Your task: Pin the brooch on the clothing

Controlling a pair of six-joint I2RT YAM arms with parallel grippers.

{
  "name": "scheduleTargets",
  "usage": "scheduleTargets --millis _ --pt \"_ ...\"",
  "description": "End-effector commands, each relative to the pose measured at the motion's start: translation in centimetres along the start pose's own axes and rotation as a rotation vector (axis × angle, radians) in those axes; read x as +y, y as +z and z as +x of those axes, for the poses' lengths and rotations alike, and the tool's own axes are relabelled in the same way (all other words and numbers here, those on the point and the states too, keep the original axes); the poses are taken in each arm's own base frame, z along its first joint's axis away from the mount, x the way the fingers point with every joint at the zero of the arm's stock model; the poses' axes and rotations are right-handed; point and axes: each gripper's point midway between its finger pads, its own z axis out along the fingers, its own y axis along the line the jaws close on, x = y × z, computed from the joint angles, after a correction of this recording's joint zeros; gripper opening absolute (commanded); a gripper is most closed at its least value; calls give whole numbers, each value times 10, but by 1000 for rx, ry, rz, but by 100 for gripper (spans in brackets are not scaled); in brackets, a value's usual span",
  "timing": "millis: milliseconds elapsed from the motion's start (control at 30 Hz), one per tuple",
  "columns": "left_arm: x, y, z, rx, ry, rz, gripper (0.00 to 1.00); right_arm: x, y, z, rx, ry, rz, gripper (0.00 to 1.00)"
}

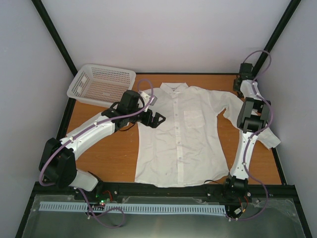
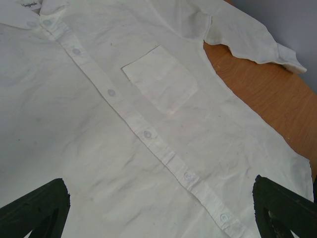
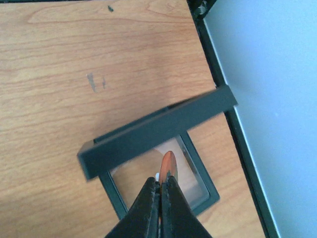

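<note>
The white shirt (image 1: 183,134) lies flat on the table, front up, collar at the far side. My left gripper (image 1: 157,119) hovers open over its right chest. The left wrist view shows the shirt (image 2: 99,124), its pocket (image 2: 161,79) and button row between my spread fingertips (image 2: 34,208). My right gripper (image 3: 162,181) is shut on the brooch (image 3: 168,166), a small reddish-brown disc held edge-on just above an open black frame box (image 3: 153,131). In the top view the right gripper (image 1: 242,80) is at the far right corner; the brooch is too small to see there.
A white perforated basket (image 1: 101,84) stands at the far left. The shirt's left sleeve (image 1: 260,134) passes under the right arm. The table's black edge rail (image 3: 237,144) and the side wall are close beside the frame box.
</note>
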Motion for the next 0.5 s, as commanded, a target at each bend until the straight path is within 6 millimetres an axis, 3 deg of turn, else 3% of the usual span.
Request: scheduleTargets --millis 0,133,267,367,400,467 --pt "-5 -10 -16 -56 31 14 100 -22 -45 -32 -96 19 111 3" --pt "-7 -13 -19 -66 36 18 100 -30 -63 -31 -114 46 131 3" --pt "-8 -14 -20 -73 34 19 100 -33 -84 -10 -66 122 119 3" --pt "-8 -15 -20 -75 32 27 100 -24 -130 1 -124 222 9 3" --pt "-9 -16 -21 -79 32 28 100 -17 -140 19 -111 239 -26 3" --pt "-9 -18 -23 -88 31 32 100 -5 -172 34 -136 256 -98 3"
